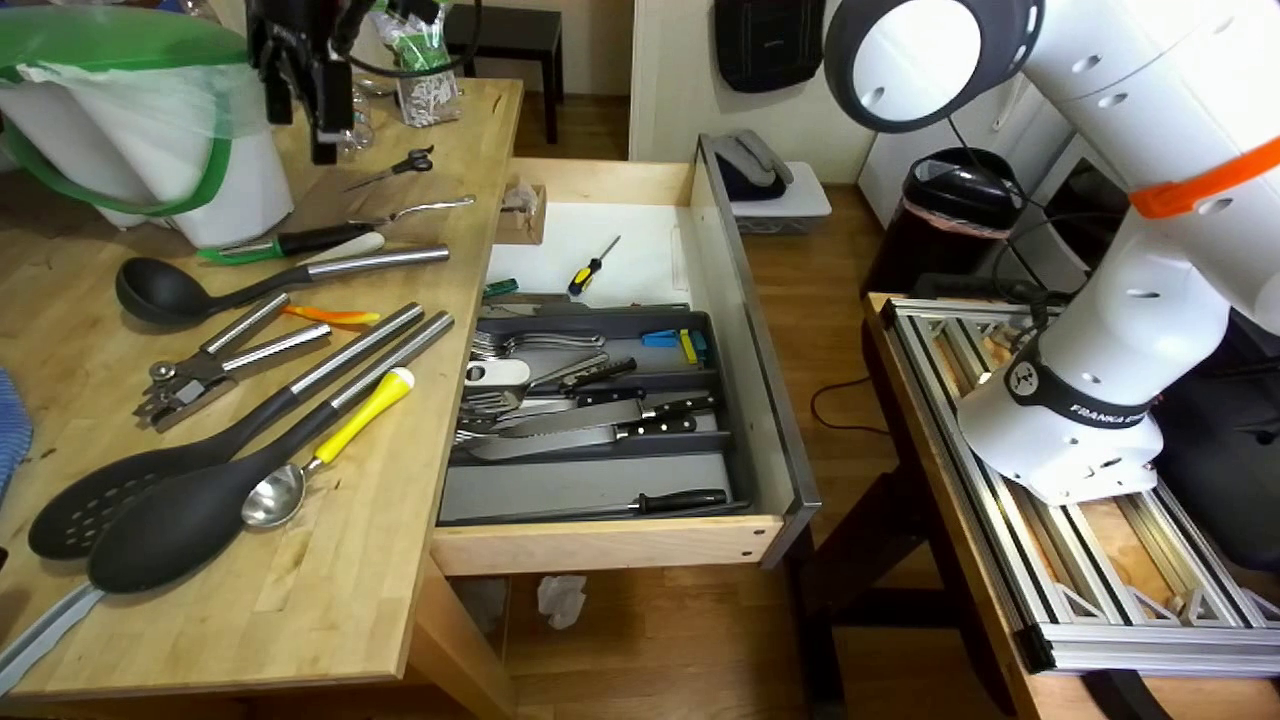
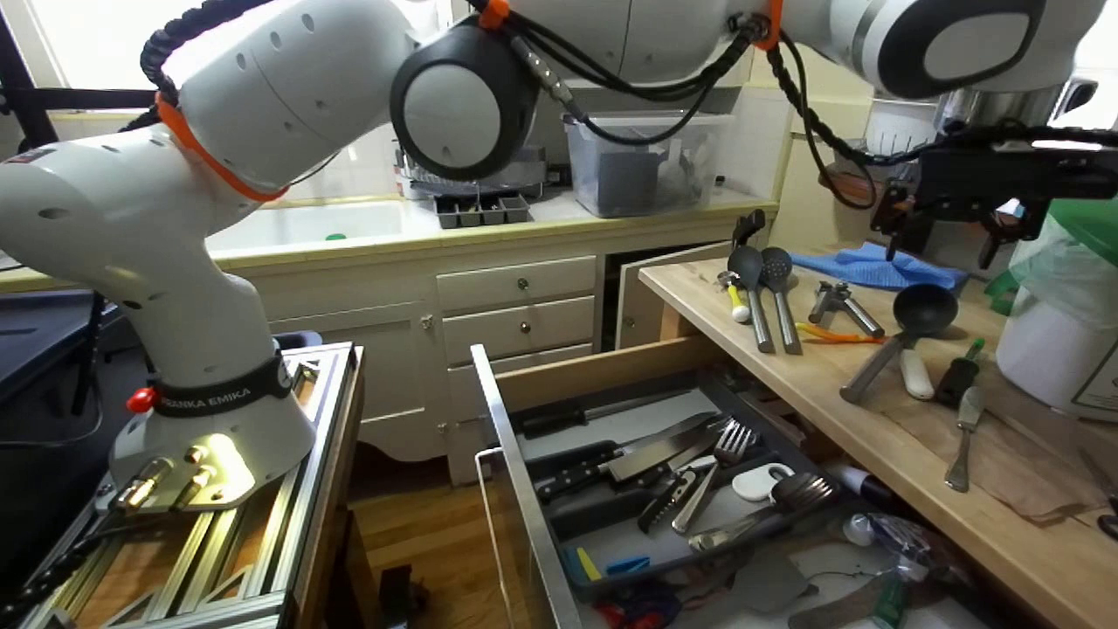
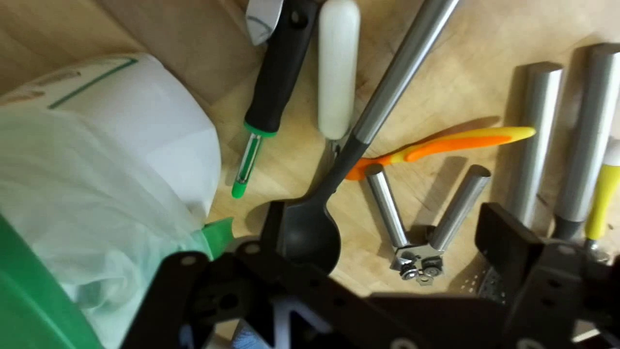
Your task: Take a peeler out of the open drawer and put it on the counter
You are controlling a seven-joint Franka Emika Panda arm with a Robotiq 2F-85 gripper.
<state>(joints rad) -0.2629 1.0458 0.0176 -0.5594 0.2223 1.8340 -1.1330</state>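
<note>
A peeler with a black handle and green blade guard lies on the wooden counter (image 1: 340,620) in the wrist view (image 3: 276,82); it also shows in both exterior views (image 1: 305,241) (image 2: 958,376). The open drawer (image 1: 610,545) holds a grey divided tray with knives, forks and other utensils; it shows in both exterior views (image 2: 517,454). No peeler can be made out in the drawer. My gripper (image 3: 384,211) is open and empty, raised above the counter, over the ladle and can opener side. It also shows in both exterior views (image 1: 302,135) (image 2: 939,253).
A black ladle (image 3: 310,232), a can opener (image 3: 416,252), an orange-yellow utensil (image 3: 445,148) and a white-handled utensil (image 3: 338,68) lie near the peeler. A white bin with a green lid (image 1: 200,120) stands beside the gripper. A blue cloth (image 2: 873,266) lies behind.
</note>
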